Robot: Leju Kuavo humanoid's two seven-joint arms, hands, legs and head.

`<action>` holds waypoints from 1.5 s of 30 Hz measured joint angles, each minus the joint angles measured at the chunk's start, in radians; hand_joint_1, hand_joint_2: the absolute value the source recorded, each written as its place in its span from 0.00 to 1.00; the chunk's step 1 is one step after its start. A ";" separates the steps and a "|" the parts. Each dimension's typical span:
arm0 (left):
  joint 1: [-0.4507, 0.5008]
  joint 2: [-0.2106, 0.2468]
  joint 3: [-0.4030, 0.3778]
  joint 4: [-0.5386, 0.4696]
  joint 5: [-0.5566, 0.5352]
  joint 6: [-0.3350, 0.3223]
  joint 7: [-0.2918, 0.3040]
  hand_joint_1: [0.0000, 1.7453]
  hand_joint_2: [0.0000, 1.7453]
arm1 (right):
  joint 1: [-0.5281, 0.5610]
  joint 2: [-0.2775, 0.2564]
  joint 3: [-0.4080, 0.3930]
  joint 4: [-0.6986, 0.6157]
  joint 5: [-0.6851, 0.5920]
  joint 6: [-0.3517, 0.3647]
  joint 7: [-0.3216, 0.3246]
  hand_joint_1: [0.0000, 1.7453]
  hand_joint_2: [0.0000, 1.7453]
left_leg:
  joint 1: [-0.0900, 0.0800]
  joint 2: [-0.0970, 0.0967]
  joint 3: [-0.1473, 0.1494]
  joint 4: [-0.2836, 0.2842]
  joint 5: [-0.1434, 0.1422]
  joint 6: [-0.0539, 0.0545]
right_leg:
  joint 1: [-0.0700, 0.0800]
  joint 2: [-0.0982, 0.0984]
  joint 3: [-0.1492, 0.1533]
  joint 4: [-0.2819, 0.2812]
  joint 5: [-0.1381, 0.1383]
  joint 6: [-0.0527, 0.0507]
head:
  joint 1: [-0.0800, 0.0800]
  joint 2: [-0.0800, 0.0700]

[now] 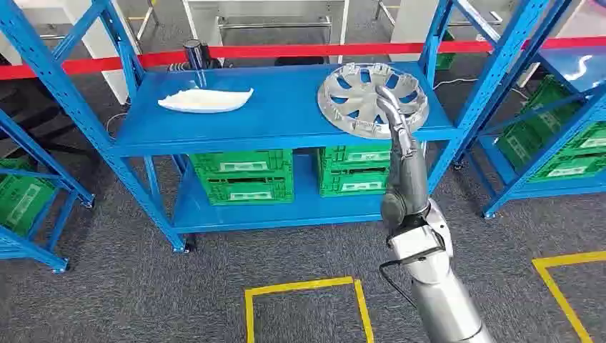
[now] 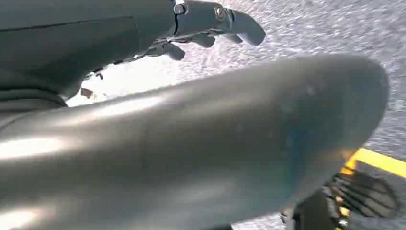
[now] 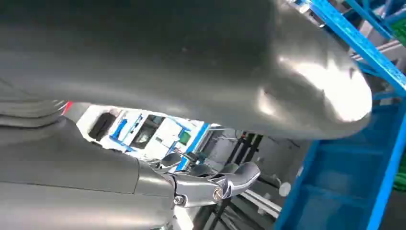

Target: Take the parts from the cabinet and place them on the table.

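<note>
Head view: the silver wheel cover [image 1: 372, 98] lies on the blue shelf [image 1: 286, 114], well right of the white part [image 1: 205, 101]. The right hand [image 1: 397, 123] reaches over its near rim; whether it grips is unclear.

Left wrist view: the left hand [image 2: 210, 24] hangs over grey floor, fingers [image 2: 246, 28] loosely curled, holding nothing.

Right wrist view: fingers [image 3: 239, 175] apart, holding nothing visible.

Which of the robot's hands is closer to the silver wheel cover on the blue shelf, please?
The right. The right hand reaches up over the near edge of the silver wheel cover on the blue shelf. The left hand hangs over the grey floor, away from it.
</note>
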 joint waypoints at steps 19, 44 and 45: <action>-0.003 0.000 0.010 0.001 0.008 -0.002 0.011 0.00 0.00 | 0.002 0.000 0.002 0.001 -0.012 0.015 -0.002 0.00 0.00 | 0.009 0.014 -0.064 -0.010 0.034 -0.015 | -0.011 0.000 0.097 -0.019 -0.044 0.018 | -0.010 0.000; -0.007 0.000 0.055 0.000 0.052 -0.009 0.038 0.00 0.00 | -0.073 -0.001 0.028 0.069 0.035 0.072 0.003 0.00 1.00 | 0.015 0.010 -0.115 0.112 0.022 -0.056 | -0.009 -0.001 0.075 -0.041 -0.034 -0.030 | -0.014 0.000; -0.008 0.000 0.057 0.000 0.048 -0.010 0.039 0.00 0.00 | -0.089 -0.001 0.032 0.081 0.046 0.071 0.005 0.00 1.00 | 0.016 0.013 -0.078 0.016 0.082 -0.059 | -0.011 -0.001 0.085 -0.041 -0.041 -0.025 | -0.013 0.000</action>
